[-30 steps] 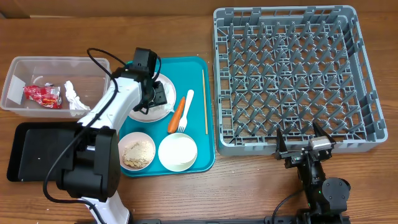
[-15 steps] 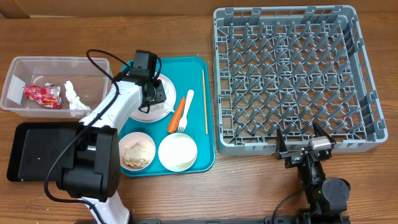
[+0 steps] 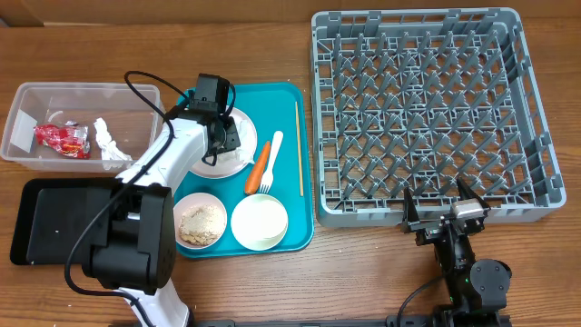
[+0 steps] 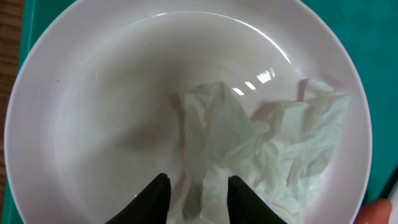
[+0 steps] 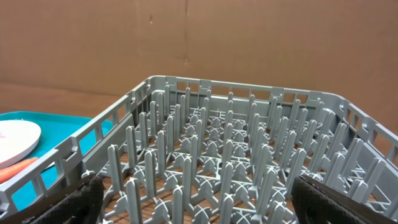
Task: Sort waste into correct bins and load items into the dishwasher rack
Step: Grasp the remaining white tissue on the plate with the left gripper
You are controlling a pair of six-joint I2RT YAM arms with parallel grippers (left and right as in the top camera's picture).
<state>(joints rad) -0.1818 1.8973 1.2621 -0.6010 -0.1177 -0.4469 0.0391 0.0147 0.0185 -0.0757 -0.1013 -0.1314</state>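
My left gripper (image 3: 229, 142) hangs low over the white plate (image 3: 245, 125) on the teal tray. In the left wrist view a crumpled white tissue (image 4: 267, 149) lies in the plate (image 4: 93, 106). The gripper (image 4: 198, 186) stands narrowly open, its fingers on either side of a fold of that tissue. An orange carrot (image 3: 260, 166), a white fork (image 3: 270, 163) and chopsticks (image 3: 299, 145) lie beside the plate. A bowl with rice scraps (image 3: 200, 222) and an empty bowl (image 3: 259, 222) sit nearer. My right gripper (image 3: 440, 211) stays open at the grey dishwasher rack's (image 3: 427, 109) near edge.
The clear tub (image 3: 82, 88) at the left holds a red wrapper (image 3: 62, 138) and another tissue (image 3: 109, 141). The black tray (image 3: 54, 218) lies below it. The teal tray (image 3: 281, 95) sits between the bins and the rack.
The left jaws have narrowed around the tissue on the plate and the arm shifted slightly. The right arm has not moved.
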